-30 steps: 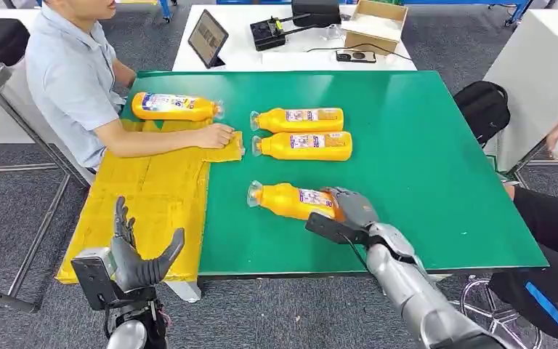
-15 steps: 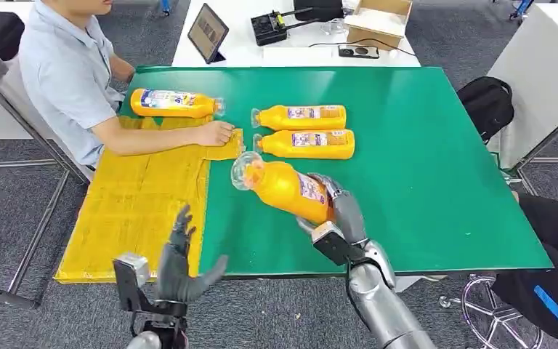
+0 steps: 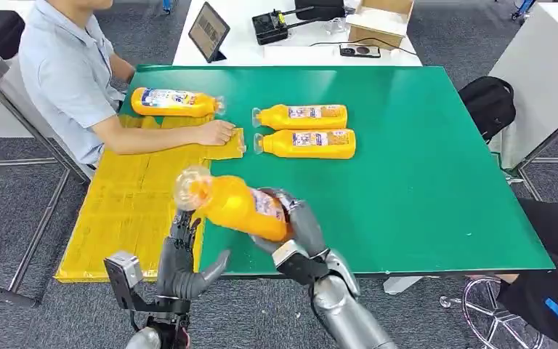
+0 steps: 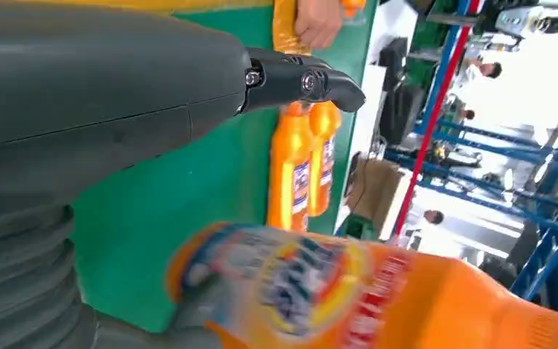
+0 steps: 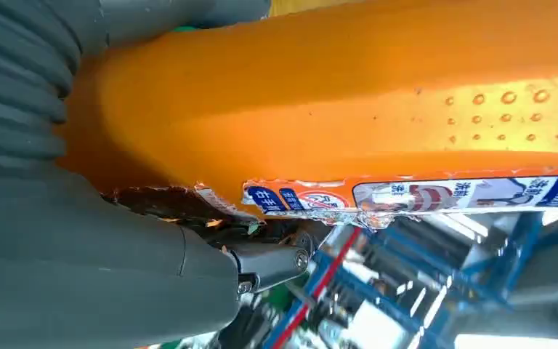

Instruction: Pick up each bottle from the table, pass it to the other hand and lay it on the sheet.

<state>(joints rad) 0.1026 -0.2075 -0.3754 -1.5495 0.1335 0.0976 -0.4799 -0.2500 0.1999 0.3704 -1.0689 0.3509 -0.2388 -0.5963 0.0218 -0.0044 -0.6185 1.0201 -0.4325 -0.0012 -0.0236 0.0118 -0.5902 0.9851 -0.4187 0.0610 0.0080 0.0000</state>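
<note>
**Bottle in mid-air, ready for the hand-over**

The robot's right hand (image 3: 296,227) grips the orange plastic bottle with a printed label (image 3: 236,206) around its base end, holding it clear above the near edge of the green worktop (image 3: 421,167). The bottle's long axis runs slantwise, with its clear cap end pointing away from the right hand, up and toward the yellow sheet (image 3: 134,207). The left hand (image 3: 182,258) waits just below that cap end, fingers apart and holding nothing; it does not touch the bottle.

The bottle looks full and stiff-walled, so it probably carries some weight and will tip toward whichever end is unsupported. Its smooth plastic and glossy label may slide in a loose hold. The dimpled shoulder seen in the right wrist view offers a little more purchase. A sound place for the left hand to take hold would be the body near the middle — not the narrow neck, where the bottle could swing.

Three more orange bottles lie on their sides: a pair touching side by side (image 3: 305,129) in the worktop's middle and one (image 3: 176,102) at the far end of the sheet, caps pointing inward. A seated person's hand (image 3: 214,132) rests on the sheet's far corner.
</note>
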